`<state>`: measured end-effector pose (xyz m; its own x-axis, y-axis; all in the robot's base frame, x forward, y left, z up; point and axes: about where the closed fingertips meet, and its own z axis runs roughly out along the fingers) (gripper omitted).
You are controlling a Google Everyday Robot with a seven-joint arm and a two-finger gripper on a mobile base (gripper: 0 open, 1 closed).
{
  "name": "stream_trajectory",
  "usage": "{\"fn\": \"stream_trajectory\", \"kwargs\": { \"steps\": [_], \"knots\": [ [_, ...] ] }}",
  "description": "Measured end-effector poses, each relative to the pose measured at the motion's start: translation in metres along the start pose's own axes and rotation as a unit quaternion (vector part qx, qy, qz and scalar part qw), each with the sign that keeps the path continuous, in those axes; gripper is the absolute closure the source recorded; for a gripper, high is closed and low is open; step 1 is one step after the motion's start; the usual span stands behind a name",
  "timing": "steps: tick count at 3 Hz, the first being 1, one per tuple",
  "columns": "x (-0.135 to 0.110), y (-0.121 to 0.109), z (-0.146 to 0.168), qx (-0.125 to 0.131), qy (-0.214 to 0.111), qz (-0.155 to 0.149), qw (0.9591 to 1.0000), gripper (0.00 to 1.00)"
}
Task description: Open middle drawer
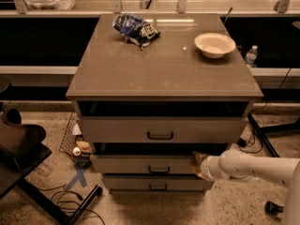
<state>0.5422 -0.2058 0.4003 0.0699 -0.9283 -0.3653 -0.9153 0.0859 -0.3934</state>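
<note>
The middle drawer [140, 164] is the second of three grey-beige fronts under the counter, with a small black bar handle [159, 169] at its centre. It stands out a little from the cabinet, with a dark gap above it. My gripper [198, 165] comes in on a white arm [255, 168] from the right and sits against the right end of the middle drawer's front, at its top edge. The handle is to its left, untouched.
The top drawer [159, 129] is above, the lowest drawer [157, 183] below. On the counter [161, 69] lie a blue chip bag [136, 29] and a white bowl [214, 44]. A dark chair [23, 149] stands at left, with cables and clutter on the floor [77, 146].
</note>
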Motion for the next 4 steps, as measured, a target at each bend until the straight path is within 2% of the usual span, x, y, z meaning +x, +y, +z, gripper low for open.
{"fn": "stream_trajectory", "kwargs": {
  "steps": [4],
  "knots": [
    [-0.0008,-0.0008,-0.0020,0.000,0.000,0.000,1.0000,1.00]
  ]
}}
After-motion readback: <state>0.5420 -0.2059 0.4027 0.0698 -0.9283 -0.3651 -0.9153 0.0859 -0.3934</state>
